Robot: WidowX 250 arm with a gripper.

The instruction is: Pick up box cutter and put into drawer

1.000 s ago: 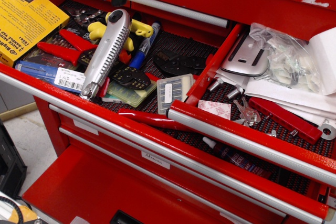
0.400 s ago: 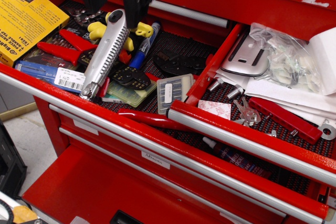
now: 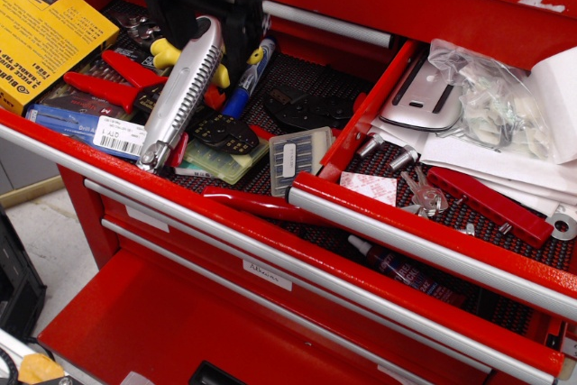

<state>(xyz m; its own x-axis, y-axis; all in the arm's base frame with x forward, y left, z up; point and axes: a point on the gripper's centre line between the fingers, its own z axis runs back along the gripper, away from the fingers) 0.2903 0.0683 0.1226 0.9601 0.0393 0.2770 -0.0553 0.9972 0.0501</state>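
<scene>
The box cutter (image 3: 180, 96) is a long silver knife with a ribbed middle. It lies slanted on top of the tools in the left red drawer, and its upper end with the knob is hidden by my gripper. My black gripper (image 3: 206, 35) has come down from the top edge over that upper end. One finger stands on each side of the cutter, with a gap still showing, so it is open. The target drawer (image 3: 424, 239) is at the right, pulled out, with a silver front rail, black mesh, white papers, plastic bags and keys.
The left drawer holds a yellow box (image 3: 45, 29), red-handled pliers (image 3: 108, 87), yellow-handled pliers (image 3: 171, 50), a blue marker (image 3: 243, 87) and a clear bit case (image 3: 297, 158). A red divider wall (image 3: 365, 114) separates the two drawers. A red tool (image 3: 487, 205) lies in the right drawer.
My gripper has come down from the top edge of the picture onto the upper end of the box cutter and now hides its knob. The cutter has not moved.
</scene>
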